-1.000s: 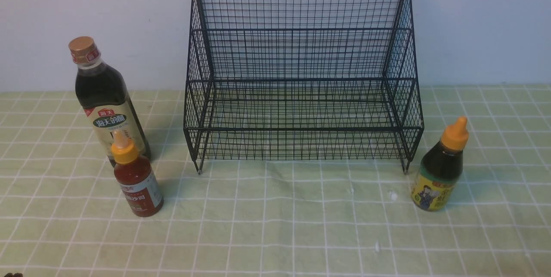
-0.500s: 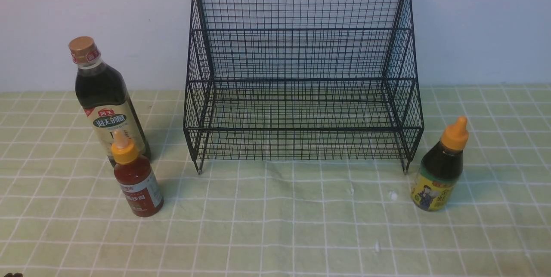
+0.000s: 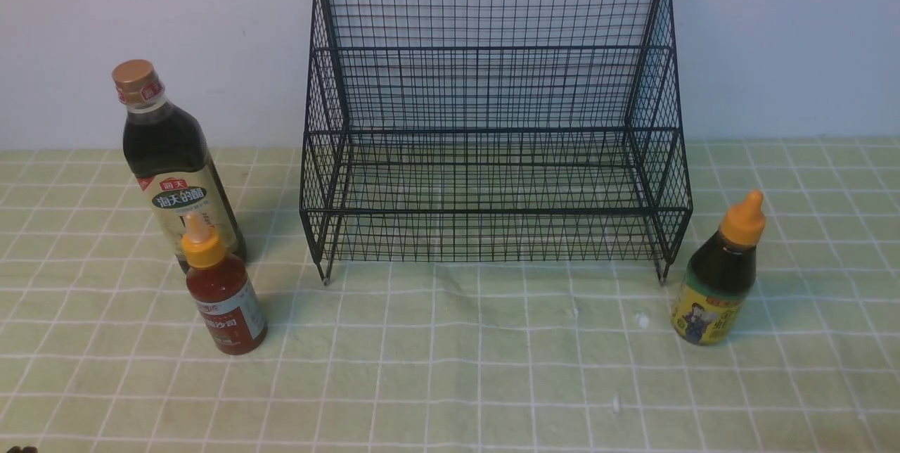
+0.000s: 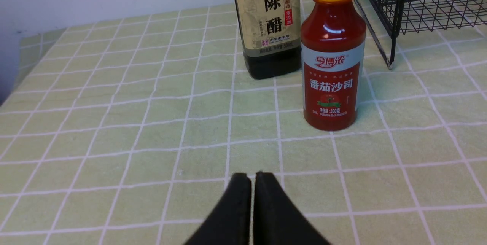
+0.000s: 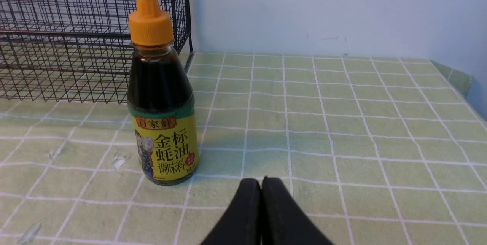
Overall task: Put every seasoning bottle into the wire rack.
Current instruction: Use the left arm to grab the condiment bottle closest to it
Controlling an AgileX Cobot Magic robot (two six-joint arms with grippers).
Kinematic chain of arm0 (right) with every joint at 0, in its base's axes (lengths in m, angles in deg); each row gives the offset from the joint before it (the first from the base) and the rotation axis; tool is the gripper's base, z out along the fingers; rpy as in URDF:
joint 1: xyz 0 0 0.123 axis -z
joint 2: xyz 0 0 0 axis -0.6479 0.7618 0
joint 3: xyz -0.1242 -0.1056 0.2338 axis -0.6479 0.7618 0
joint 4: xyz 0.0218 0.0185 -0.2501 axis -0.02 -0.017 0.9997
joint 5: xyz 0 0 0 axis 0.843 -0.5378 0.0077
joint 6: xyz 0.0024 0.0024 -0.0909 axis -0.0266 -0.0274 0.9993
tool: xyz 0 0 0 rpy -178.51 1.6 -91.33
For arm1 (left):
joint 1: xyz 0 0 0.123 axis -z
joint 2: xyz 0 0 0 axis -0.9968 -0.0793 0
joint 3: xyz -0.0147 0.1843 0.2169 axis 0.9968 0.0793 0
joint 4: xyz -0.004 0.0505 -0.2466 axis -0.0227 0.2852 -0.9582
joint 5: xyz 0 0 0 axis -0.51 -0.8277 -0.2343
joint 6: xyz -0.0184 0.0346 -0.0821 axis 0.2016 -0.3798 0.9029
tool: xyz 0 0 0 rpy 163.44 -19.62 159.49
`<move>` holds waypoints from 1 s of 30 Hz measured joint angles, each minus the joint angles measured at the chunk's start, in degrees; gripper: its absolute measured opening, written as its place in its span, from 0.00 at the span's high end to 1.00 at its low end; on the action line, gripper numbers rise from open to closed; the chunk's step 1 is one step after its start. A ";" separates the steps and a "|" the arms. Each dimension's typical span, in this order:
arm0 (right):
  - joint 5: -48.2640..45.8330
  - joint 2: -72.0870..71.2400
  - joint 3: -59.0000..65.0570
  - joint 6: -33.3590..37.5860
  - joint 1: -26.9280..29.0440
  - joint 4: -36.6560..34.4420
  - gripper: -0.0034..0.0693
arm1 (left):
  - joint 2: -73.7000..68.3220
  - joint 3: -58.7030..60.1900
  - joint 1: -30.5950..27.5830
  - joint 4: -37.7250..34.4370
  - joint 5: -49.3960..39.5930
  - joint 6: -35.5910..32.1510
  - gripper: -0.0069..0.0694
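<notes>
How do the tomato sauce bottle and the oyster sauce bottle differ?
The tomato sauce bottle is red with a red label; the oyster sauce bottle is dark with a yellow label. The tomato sauce bottle stands left of the wire rack; the oyster sauce bottle, right of it. Both are upright with orange caps.

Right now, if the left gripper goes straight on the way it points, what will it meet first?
Probably the tall dark bottle, with the red bottle just off that line; the depth is unclear.
</notes>
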 joint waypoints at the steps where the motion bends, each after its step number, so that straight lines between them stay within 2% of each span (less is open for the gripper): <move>1: 0.00 0.00 0.00 0.00 0.00 0.00 0.96 | 0.00 0.00 0.00 0.00 0.00 0.00 0.92; 12: 0.00 0.00 0.00 0.00 0.00 0.00 0.96 | 0.00 0.06 0.00 -0.07 0.97 0.00 0.92; 18: 0.00 0.00 0.00 0.00 0.00 0.00 0.96 | 0.00 0.07 0.00 -4.20 5.82 1.71 0.92; 24: 0.00 0.00 0.00 0.00 0.00 0.00 0.97 | 0.00 0.07 0.00 -18.50 18.02 7.88 0.92; 27: 0.00 0.00 0.00 0.00 0.00 0.00 0.97 | 0.00 0.07 0.00 -26.11 25.50 9.58 0.92; 30: 0.00 0.00 0.00 0.00 0.00 0.00 0.97 | 0.00 0.07 0.00 -30.44 30.11 9.74 0.92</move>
